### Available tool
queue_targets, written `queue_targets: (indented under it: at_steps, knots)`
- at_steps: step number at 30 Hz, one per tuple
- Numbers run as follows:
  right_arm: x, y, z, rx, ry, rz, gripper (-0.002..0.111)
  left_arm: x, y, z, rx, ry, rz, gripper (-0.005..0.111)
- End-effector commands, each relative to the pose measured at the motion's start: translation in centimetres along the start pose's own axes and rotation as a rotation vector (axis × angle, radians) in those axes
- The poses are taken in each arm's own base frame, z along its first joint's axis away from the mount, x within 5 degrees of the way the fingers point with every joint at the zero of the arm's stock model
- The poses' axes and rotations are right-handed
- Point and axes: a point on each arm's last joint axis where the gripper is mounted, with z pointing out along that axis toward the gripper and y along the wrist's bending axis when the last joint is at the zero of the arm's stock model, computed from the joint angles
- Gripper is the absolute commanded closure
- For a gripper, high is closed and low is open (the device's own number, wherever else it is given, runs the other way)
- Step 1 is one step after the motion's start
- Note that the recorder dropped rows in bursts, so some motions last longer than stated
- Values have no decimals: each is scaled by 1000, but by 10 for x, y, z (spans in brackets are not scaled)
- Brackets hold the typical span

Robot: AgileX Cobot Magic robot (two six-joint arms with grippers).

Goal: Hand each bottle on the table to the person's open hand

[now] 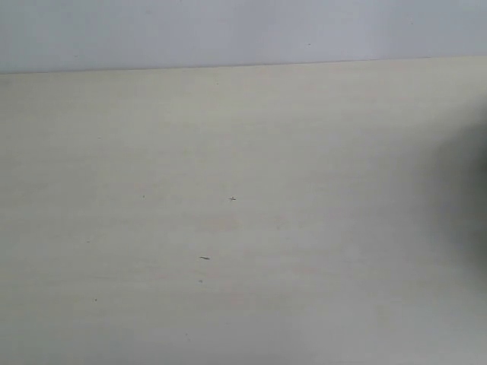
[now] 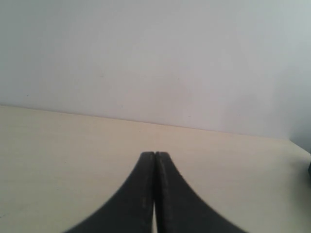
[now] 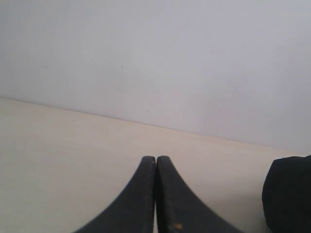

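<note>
Cream, faintly wood-grained tabletop runs back to a pale grey wall and is dotted with a few tiny dark specks. Over it the left tool has its black jaws pressed together, gripping nothing. The right tool is pinched flat likewise, with a black rounded shape nearby that I can't identify.

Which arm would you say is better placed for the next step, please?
Neither left nor right stands out: the left hand and the right hand are both shut above the table, and no bottle or person's hand shows in any view.
</note>
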Motion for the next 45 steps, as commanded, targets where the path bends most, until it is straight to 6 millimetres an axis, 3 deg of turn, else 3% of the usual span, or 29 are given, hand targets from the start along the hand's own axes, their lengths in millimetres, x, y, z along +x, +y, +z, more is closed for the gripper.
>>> queue_targets:
  at_steps: [1,16,29,45]
  knots:
    - [2,-2,-3,37,-9,4,108,1,1,0,-6,2,4,107]
    - [13,-2,-6,91,105,21,108,1,1,0,-6,2,4,107]
    - [-2,-9,-7,163,-65,60,108,1,1,0,-6,2,4,107]
    - [-1,-11,-7,186,-57,87,108,1,1,0,-6,2,4,107]
